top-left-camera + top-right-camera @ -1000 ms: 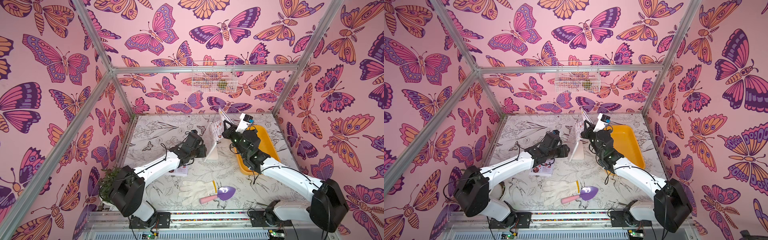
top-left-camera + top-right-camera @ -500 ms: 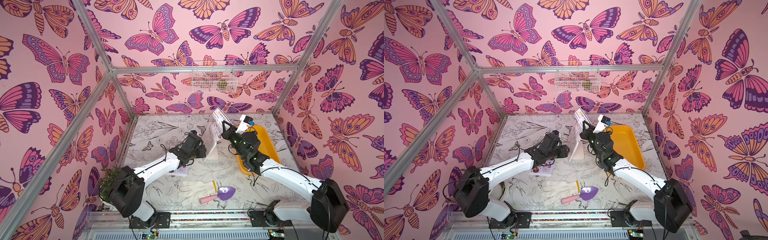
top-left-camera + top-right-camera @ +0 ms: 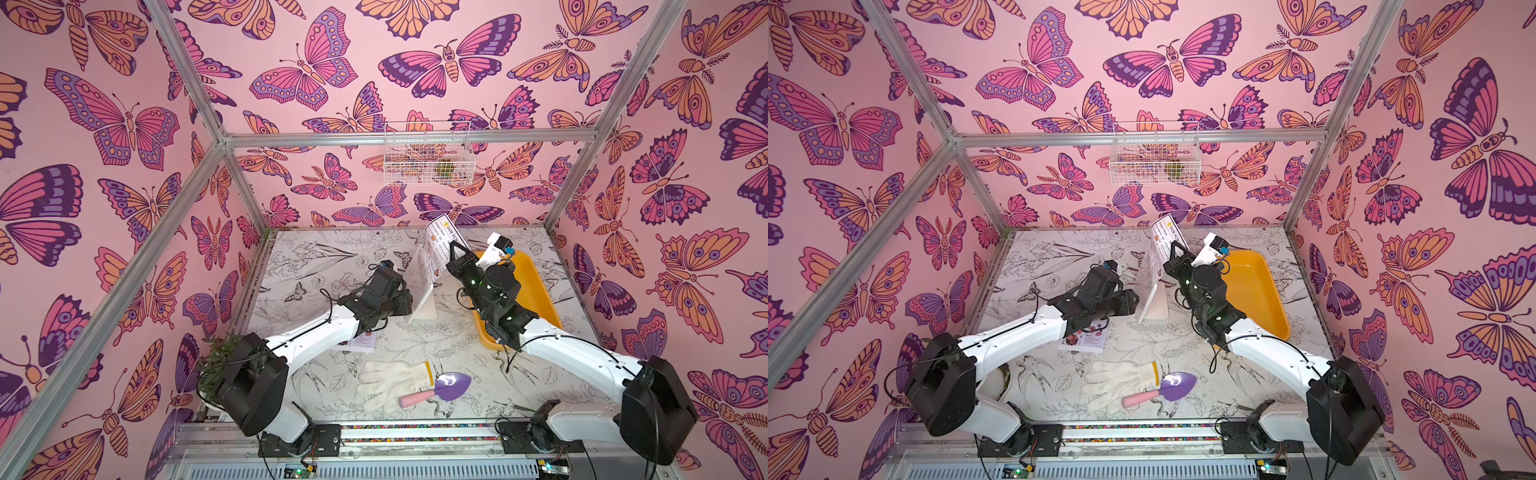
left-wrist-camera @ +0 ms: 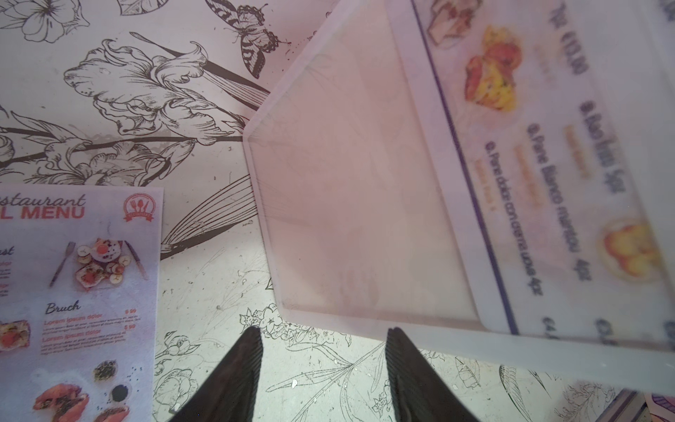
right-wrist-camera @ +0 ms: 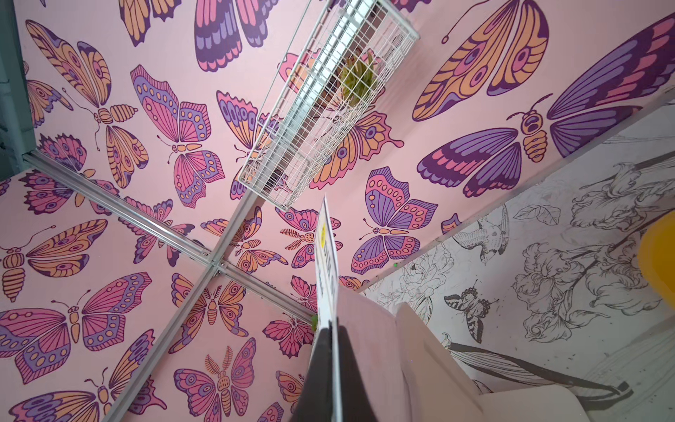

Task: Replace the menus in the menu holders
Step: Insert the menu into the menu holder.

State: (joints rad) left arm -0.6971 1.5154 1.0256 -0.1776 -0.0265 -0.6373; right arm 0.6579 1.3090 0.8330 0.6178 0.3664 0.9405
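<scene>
The thin Dim Sum Inn sheet (image 3: 438, 245) is standing tilted near the centre of the surface (image 3: 332, 257), its lower part showing behind the clear panel of the white-framed, round-cornered menu holder (image 3: 424, 299); the right pincer (image 3: 455, 248), its arm reaching in from 5 o'clock, is pinching the sheet's upper part; the left pincer (image 4: 323, 332), ribbed black fingers spread, is hovering by the holder's slanted foot; the pale Special Menu sheet (image 3: 1084, 338) is lying flat at 8 o'clock; a yellow plastic tray (image 3: 536, 291) is sitting at 3 o'clock.

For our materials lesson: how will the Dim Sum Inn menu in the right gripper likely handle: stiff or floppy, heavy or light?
The Dim Sum Inn menu is probably fairly floppy: pinched by the right gripper, it bends and curves. Likely light: a single thin sheet.
</scene>
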